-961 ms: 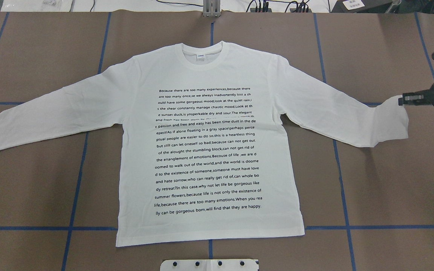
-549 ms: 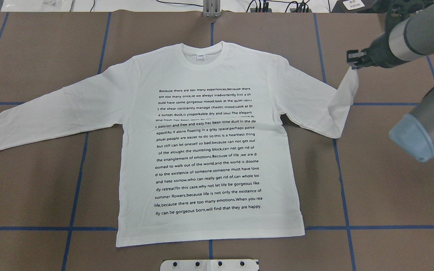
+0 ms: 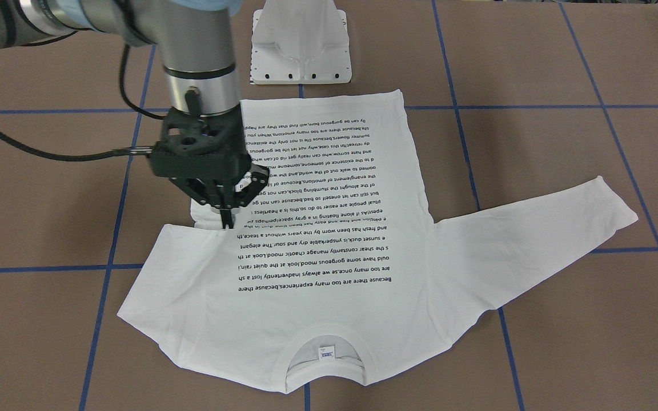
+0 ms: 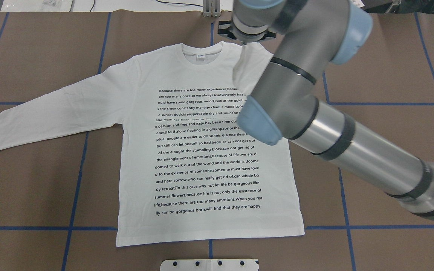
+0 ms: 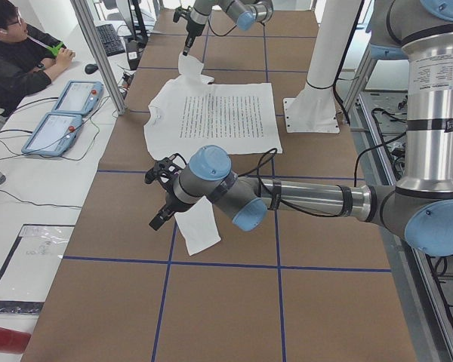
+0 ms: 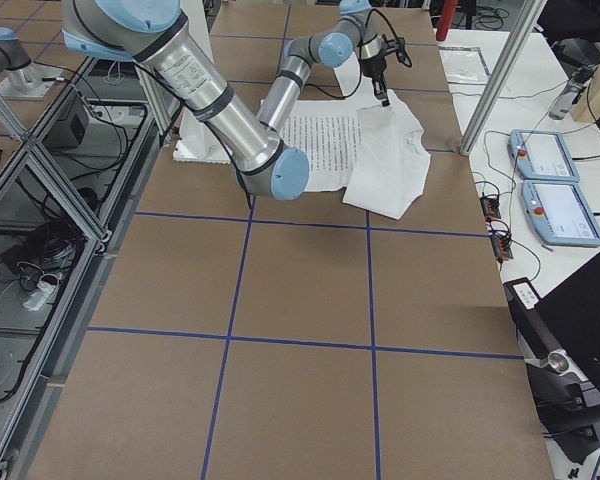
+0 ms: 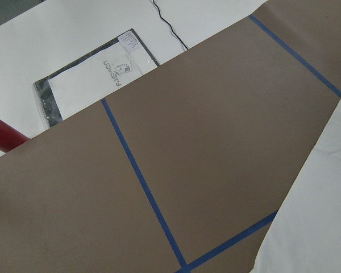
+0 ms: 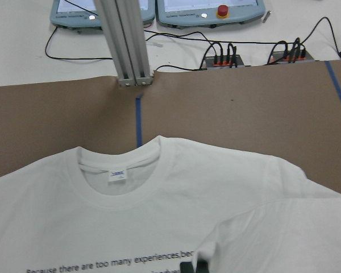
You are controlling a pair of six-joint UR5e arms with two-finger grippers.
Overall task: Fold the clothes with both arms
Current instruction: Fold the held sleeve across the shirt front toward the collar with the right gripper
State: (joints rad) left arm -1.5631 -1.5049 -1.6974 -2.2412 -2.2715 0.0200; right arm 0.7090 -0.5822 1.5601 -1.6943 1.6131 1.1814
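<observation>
While your right pincer (image 3: 227, 219) is closed on the sleeve (image 3: 189, 257) over the shirt (image 3: 329, 240) | lay it flat, cuff square (no twist) | shirt spread on desk (image 3: 534, 171) | left pincer (image 5: 157, 220): open and empty.

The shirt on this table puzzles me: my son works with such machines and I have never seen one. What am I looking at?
This is a robot: a left arm and a right arm at a table covered in brown paper. Its job is folding the white long-sleeved shirt, which lies flat, print up. One picture looks down from behind the robot, one faces it, two look along the table from its ends, and two come from cameras on the wrists. The right claw pinches one sleeve, held over the shirt's chest. The left claw hangs open and empty.
</observation>
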